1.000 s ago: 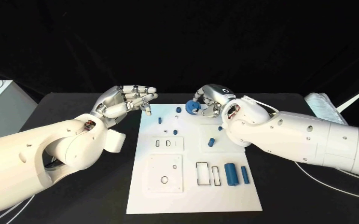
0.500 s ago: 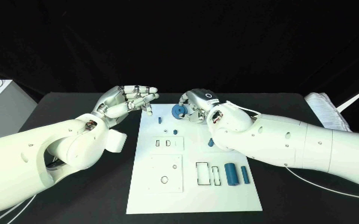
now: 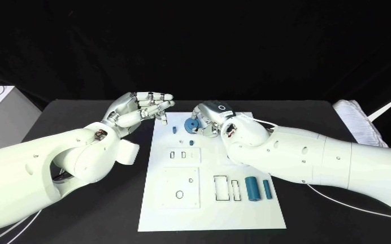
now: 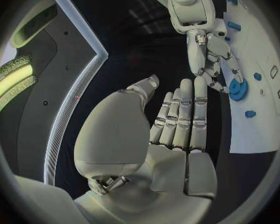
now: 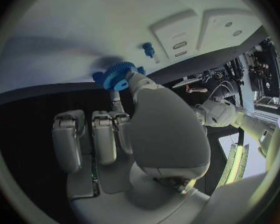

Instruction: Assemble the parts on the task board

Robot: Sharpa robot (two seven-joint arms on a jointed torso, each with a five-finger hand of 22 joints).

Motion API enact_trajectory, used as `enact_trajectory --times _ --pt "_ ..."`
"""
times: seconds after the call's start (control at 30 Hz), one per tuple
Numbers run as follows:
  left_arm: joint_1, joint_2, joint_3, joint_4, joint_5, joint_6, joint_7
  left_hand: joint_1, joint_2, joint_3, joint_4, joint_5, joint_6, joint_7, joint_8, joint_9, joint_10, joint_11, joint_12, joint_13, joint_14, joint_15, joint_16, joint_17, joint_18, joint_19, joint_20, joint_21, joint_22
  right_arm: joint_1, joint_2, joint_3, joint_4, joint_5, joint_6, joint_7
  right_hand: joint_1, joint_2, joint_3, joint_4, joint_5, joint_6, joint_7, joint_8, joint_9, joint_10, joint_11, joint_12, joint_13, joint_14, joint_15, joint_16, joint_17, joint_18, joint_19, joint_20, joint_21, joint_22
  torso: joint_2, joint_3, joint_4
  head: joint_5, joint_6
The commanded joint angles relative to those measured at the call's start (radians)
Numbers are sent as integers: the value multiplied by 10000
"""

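Head view, board: white plate (image 3: 213,210) lying flat on the black counter (image 3: 106,221), with rectangular cut-outs.
Gear: blue toothed wheel (image 3: 193,124), over the board's far end, gripped in the right robot hand (image 3: 208,117).
Left robot hand: (image 3: 140,110) beside the board's far left corner, fingers together, nothing in them.
Other parts: two blue cylinders (image 3: 257,188) lying near the board's right edge.
Writing: none legible.

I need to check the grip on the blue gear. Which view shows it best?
The right wrist view: the blue gear sits pinched at the right hand fingertips, teeth visible. The left wrist view shows it roughly face-on. The head view shows it small, partly hidden.
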Motion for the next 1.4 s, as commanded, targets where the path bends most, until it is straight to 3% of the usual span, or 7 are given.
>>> enact_trajectory --times 0.03,0.9,1.0,1.1,1.13,1.27,1.4 --pt "10 25 7 10 -32 177 45 -95 -31 75 5 -37 -63 104 52 -15 -59 22 42 -5 -77 -9 62 -9 142 -57 23 23 8 -24 65 -3 -65 -208 297 -40 11 -38 96 -4 -30 235 -220 36 118 1039 -35 65 2626 1059 -75 37 2635 -140 1046 -64 35 2632 0 1 -1 4 1" --pt "11 15 8 7 -32 196 2 -105 -38 88 -1 -40 -69 106 54 -16 -65 25 42 -7 -86 -7 75 -18 142 -82 26 54 26 -80 431 -17 -663 -398 253 -70 -105 -152 157 10 -60 115 -165 -47 87 966 7 -2 2548 1059 -46 37 2635 -140 1046 -50 35 2632 -3 -4 -13 0 -18" --pt "11 13 8 6 -32 195 -2 -105 -38 88 -1 -40 -69 106 54 -16 -65 25 42 -7 -86 -7 75 -18 142 -82 26 54 26 -81 435 -17 -683 -284 309 -13 -379 -312 107 105 -80 -139 -64 -214 22 821 93 -137 2395 1059 29 37 2635 -140 1046 2 35 2632 -6 -4 -18 8 -23" --pt "11 12 8 3 -32 194 -8 -105 -38 88 -1 -40 -69 106 54 -16 -65 25 42 -7 -86 -7 75 -18 142 -82 26 54 26 -82 432 -17 -704 -22 498 85 -1136 -417 -266 154 -253 -542 57 -472 -80 635 211 -309 2211 1059 152 37 2635 -133 1029 109 12 2607 0 5 -22 17 -17" --pt "11 12 8 3 -32 194 -9 -105 -38 88 -1 -40 -69 106 54 -16 -65 25 42 -7 -86 -7 75 -18 142 -82 26 54 26 -82 431 -17 -706 41 535 108 -1846 -243 -581 193 -338 -612 90 -527 -105 585 260 -355 2166 1059 194 37 2635 -128 1017 162 -4 2591 0 5 -22 17 -17" --pt "11 5 8 3 -32 184 -24 -111 -40 90 0 -40 -72 107 54 -17 -68 26 41 -7 -89 -5 78 -21 142 -89 27 62 30 -82 420 -18 -695 302 711 253 -2799 130 -1009 212 21 -634 125 -577 -135 575 291 -365 2167 1059 239 37 2635 -130 1023 224 4 2600 -2 9 -23 14 -22" --pt "11 -3 8 0 -32 169 -45 -113 -39 90 1 -40 -72 108 54 -17 -69 26 41 -7 -89 -5 79 -22 142 -90 27 63 31 -82 411 -18 -655 409 763 362 -2946 339 -893 180 499 -579 114 -569 -140 673 284 -275 2268 1059 237 37 2635 -140 1046 228 35 2632 1 16 -18 8 -25"
